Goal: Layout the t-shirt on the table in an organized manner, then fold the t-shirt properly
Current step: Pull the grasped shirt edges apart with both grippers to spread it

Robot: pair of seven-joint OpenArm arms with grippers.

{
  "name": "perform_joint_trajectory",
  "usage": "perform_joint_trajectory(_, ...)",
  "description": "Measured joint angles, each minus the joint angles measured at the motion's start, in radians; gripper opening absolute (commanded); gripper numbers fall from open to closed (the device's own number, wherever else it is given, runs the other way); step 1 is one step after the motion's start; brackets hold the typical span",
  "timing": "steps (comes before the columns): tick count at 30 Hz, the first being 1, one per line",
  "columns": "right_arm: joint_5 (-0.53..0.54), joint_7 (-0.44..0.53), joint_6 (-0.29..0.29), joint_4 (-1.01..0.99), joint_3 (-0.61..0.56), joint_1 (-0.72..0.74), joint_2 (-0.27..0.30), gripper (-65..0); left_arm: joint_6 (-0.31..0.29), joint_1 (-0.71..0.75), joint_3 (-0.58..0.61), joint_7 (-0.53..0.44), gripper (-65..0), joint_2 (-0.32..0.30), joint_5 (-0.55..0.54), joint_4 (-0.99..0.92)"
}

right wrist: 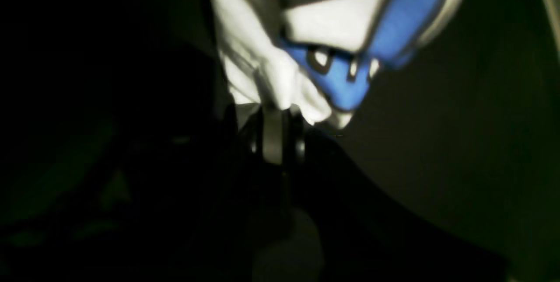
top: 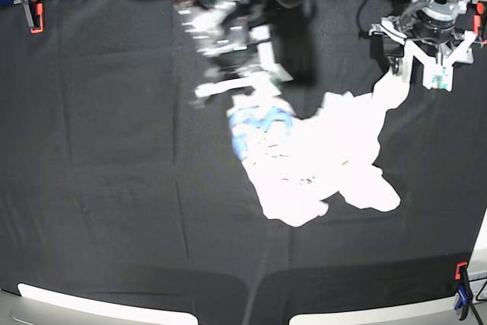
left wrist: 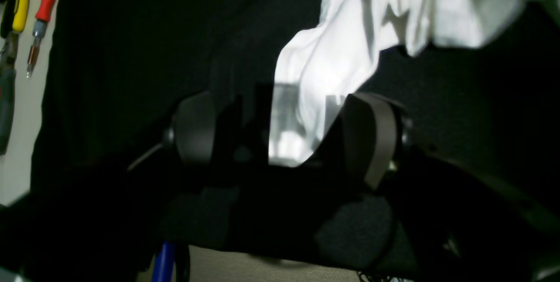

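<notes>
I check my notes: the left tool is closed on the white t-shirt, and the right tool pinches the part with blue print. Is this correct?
Not quite. The left tool is open, its fingers wide apart above the t-shirt, as the left wrist view shows. The right tool does pinch the blue-printed part.

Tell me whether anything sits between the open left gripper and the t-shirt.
Nothing visible does. The left gripper hangs open over the t-shirt, with only bare black table cloth around that edge. The right gripper is shut on the t-shirt's printed side, away from the left one.
</notes>
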Motion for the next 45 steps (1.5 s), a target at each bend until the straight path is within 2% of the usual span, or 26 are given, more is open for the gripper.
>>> perform_joint_trajectory(6,0.005,-0.076,-0.002,0.095,0.028,0.000,0.133,-65.0,0.000,0.000,0.000,-0.011,-23.5,0.000,0.000,0.000)
perform_joint_trajectory(10,0.013,-0.079,-0.001,0.103,0.109,-0.003,0.199,-65.0,0.000,0.000,0.000,-0.011,-23.5,0.000,-0.001,0.000)
perform_joint_trajectory(12,0.013,-0.080,0.001,0.103,0.156,-0.003,0.228,-65.0,0.000,0.000,0.000,-0.011,-23.5,0.000,-0.041,0.000)
perform_joint_trajectory(13,0.012,-0.080,0.002,0.103,0.177,-0.003,0.242,-65.0,-0.010,0.000,0.000,-0.016,-23.5,0.000,-0.058,-0.001)
perform_joint_trajectory(16,0.023,-0.084,0.000,0.103,0.224,-0.003,0.270,-65.0,-0.143,-0.003,0.000,-0.018,-23.5,0.000,-0.107,-0.021)
perform_joint_trajectory(17,0.029,-0.091,-0.002,0.103,0.231,-0.003,0.274,-65.0,-0.178,-0.002,0.000,0.009,-23.5,0.000,-0.134,-0.029)
perform_joint_trajectory(19,0.046,-0.091,-0.002,0.103,0.236,-0.003,0.275,-65.0,-0.190,-0.002,0.000,0.032,-23.5,0.000,-0.156,-0.053)
perform_joint_trajectory(23,0.047,-0.091,-0.002,0.103,0.235,-0.003,0.277,-65.0,-0.193,-0.008,0.000,0.034,-23.5,0.000,-0.117,-0.137)
perform_joint_trajectory(24,0.047,-0.091,-0.002,0.103,0.235,-0.003,0.277,-65.0,-0.185,-0.019,0.000,0.034,-23.5,0.000,-0.114,-0.160)
perform_joint_trajectory(26,0.047,-0.092,-0.002,0.103,0.235,-0.003,0.277,-65.0,-0.129,-0.040,0.000,0.028,-23.5,0.000,-0.114,-0.183)
perform_joint_trajectory(28,0.047,-0.092,-0.002,0.103,0.235,-0.004,0.277,-65.0,-0.120,-0.070,-0.014,0.008,-23.5,0.000,-0.117,-0.192)
perform_joint_trajectory(33,0.048,-0.092,-0.002,0.104,0.234,-0.019,0.277,-65.0,-0.129,-0.124,-0.068,0.013,-23.5,0.001,-0.274,-0.251)
perform_joint_trajectory(36,0.050,-0.095,-0.002,0.104,0.234,-0.031,0.277,-65.0,-0.179,-0.146,-0.115,0.107,-23.5,0.003,-0.436,-0.321)
perform_joint_trajectory(38,0.051,-0.095,-0.002,0.104,0.234,-0.036,0.277,-65.0,-0.216,-0.153,-0.154,0.113,-23.5,0.006,-0.504,-0.344)
perform_joint_trajectory(45,0.050,-0.099,-0.002,0.104,0.234,-0.053,0.277,-65.0,-0.246,-0.154,-0.291,0.101,-23.5,0.005,-0.513,-0.348)
